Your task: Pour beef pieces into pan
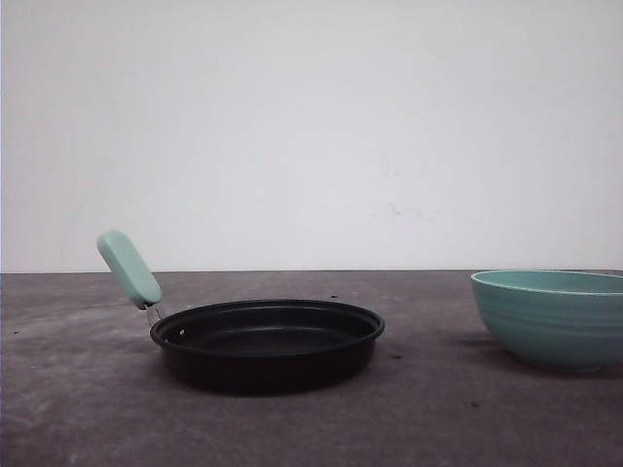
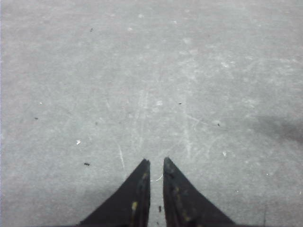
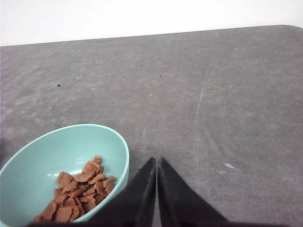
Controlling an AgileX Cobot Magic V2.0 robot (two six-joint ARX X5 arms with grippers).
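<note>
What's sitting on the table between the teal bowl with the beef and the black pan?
Nothing visible: bare table separates the bowl holding the beef pieces from the pan. The right pincer sits closed beside the bowl.

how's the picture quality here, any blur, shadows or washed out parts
Front view: wall washed out, pan sharp with a soft shadow beneath. Left wrist view: grainy, greyish table. Right wrist view: bowl and beef pieces fairly clear, background blown white.
</note>
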